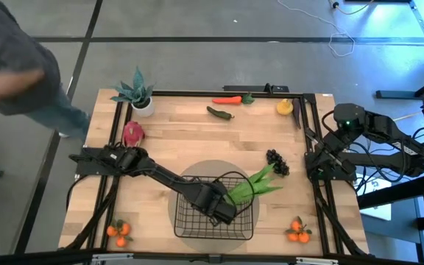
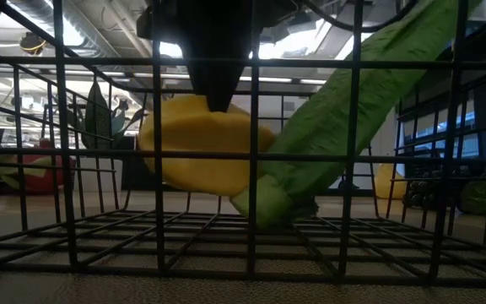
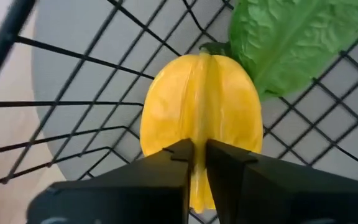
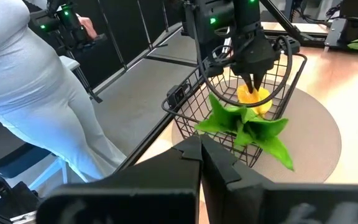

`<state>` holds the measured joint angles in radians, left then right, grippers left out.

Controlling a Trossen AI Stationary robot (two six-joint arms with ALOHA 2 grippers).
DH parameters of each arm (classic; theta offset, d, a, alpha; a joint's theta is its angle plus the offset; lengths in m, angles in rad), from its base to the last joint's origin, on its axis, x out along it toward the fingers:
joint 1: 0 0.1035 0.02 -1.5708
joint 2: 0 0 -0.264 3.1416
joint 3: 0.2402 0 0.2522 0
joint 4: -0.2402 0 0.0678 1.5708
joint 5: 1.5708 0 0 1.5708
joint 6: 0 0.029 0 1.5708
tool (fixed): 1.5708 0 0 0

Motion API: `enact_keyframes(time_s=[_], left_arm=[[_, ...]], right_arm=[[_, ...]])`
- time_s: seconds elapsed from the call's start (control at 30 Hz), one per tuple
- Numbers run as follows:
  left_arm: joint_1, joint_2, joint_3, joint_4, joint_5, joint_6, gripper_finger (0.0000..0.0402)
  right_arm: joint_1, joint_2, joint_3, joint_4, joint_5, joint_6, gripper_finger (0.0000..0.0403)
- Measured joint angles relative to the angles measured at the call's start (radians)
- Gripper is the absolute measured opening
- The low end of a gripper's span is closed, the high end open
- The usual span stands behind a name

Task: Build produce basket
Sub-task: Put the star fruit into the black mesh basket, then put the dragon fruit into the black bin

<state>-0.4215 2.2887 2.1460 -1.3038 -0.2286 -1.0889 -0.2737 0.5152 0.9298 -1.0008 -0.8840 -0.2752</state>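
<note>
Basket (image 2: pixel 251 156) wire fills the low view, near edge of the table, centre, on a grey round mat (image 1: pixel 186 184). Inside: yellow star fruit low over the basket floor, leafy green stalk (image 1: pixel 252 188) leaning over the right rim. Left gripper (image 3: pixel 196 152) is down in the basket, fingers pinching the star fruit's seam with only a narrow gap; can't tell if the grip is letting go. My read: step in hand is placing the star fruit. Next move calls for opening fully and lifting straight up clear of the wire. Still out on the table: dragon fruit (image 1: pixel 132 133), grapes (image 1: pixel 277 162), oranges (image 1: pixel 118 231) at the near corners, a carrot and a green pepper along the far edge. Right gripper (image 4: pixel 201 149) parked at the right edge, fingers closed, empty.
</note>
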Motion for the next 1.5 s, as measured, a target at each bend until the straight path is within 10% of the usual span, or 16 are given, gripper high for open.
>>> enact_keyframes(time_s=[0.87,1.5], left_arm=[[0.018,-0.091,0.0,-0.053,0.019,-0.011,0.0085],[0.067,-0.319,0.0,-0.274,-0.218,-0.363,0.0085]], right_arm=[[0.0,0.0,0.0,-0.008,0.029,0.001,0.0],[0.0,0.0,0.0,-0.013,0.091,0.004,0.0]])
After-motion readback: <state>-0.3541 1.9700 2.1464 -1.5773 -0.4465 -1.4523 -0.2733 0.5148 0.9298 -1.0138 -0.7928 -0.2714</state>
